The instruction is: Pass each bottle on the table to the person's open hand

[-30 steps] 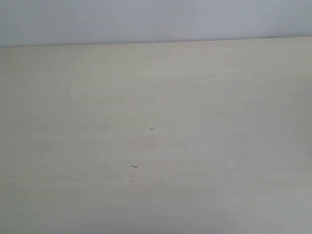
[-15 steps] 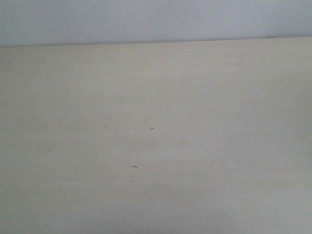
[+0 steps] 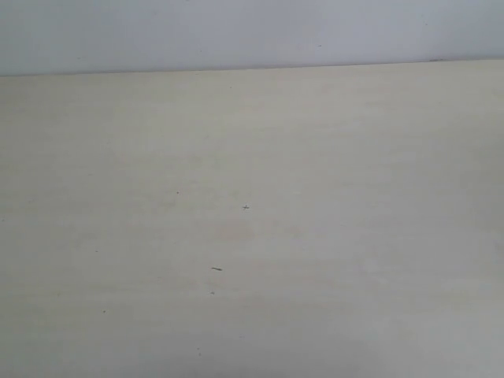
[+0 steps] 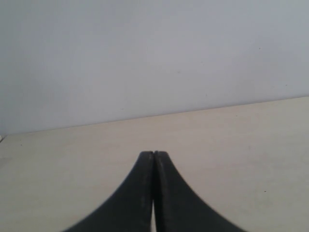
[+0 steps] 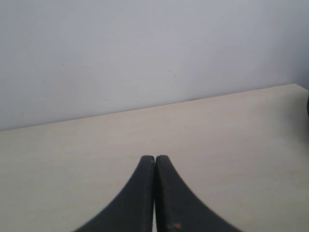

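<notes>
- Nothing has shifted on the wide, pale beige wood-grain bench (image 3: 331, 157) since the earlier frames.
- Note that the black left pincer (image 4: 153, 155) and the black right pincer (image 5: 155, 158) are both closed and empty.
- You cannot fix a bearing, a long axis or the nearer arm, because no bottle or open hand is in view.

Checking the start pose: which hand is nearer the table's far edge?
Cannot tell; they look about level. The left hand and the right hand, both shut, each sit over the table, short of its far edge.

The table (image 3: 331, 157) looks like smooth, matt, faintly grained wood
</notes>
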